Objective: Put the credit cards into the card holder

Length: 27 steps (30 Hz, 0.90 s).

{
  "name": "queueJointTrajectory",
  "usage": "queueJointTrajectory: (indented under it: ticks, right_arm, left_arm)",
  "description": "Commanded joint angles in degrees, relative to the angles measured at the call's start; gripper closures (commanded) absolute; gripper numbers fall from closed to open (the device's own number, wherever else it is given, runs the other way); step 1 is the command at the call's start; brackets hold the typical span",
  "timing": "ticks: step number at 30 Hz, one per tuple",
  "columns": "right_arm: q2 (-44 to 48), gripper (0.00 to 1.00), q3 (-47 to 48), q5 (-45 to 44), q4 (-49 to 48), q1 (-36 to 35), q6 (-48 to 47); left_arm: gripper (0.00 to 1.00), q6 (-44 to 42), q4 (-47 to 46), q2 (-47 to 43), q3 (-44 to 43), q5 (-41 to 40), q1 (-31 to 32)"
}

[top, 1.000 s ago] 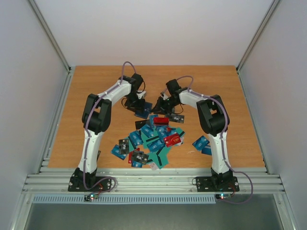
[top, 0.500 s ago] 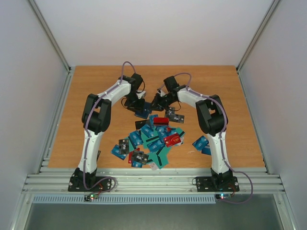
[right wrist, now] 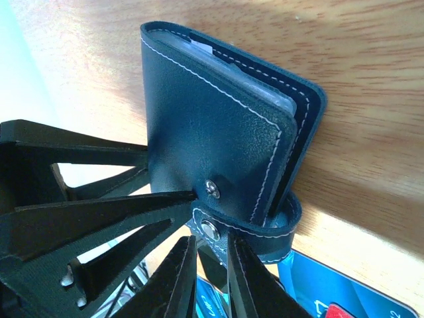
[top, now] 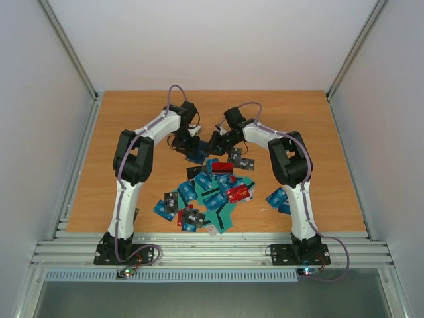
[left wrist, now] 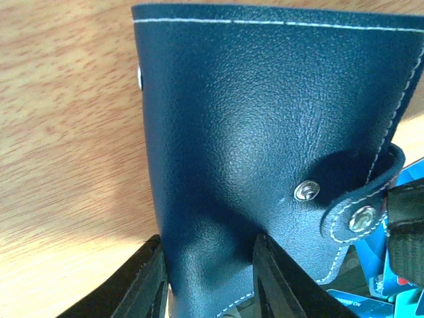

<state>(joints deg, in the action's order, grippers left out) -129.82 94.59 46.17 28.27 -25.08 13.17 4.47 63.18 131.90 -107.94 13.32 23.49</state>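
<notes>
Right gripper (right wrist: 212,255) shifted left, we see it at the card holder (left wrist: 252,119) that left gripper (left wrist: 209,268) clamps; print on credit cards (top: 215,197) unreadable.

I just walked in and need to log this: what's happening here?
The left claw grips one edge of the navy stitched leather card holder on the wooden table. The right claw is at its unfastened snap strap. The blue, teal, red and black plastic cards lie heaped nearby, untouched.
</notes>
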Motion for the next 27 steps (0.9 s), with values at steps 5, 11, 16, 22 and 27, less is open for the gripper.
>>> queueJointTrajectory:
  ticks: [5, 11, 16, 22, 27]
  right_arm:
    - [0.5, 0.85, -2.2, 1.0, -3.0, -0.4, 1.2]
    - [-0.8, 0.85, -1.6, 1.4, -4.5, -0.6, 3.0]
    - [-1.8, 0.85, -1.0, 1.6, -5.6, -1.0, 4.2]
    - [-3.2, 0.85, 0.6, 0.6, -5.5, -1.1, 4.9]
    - [-4.1, 0.86, 1.0, -0.7, -5.4, -1.1, 4.9]
  left_arm:
    - [0.66, 0.5, -2.6, 4.0, 2.3, -0.3, 1.2]
    - [0.68, 0.6, -2.6, 4.0, 2.3, 0.3, 1.2]
    - [0.68, 0.6, -2.3, 3.9, 2.1, 0.4, 1.2]
    - [0.68, 0.6, -2.0, 3.9, 2.0, 0.8, 1.2]
    - [0.68, 0.6, -1.8, 3.9, 1.9, 1.2, 1.2]
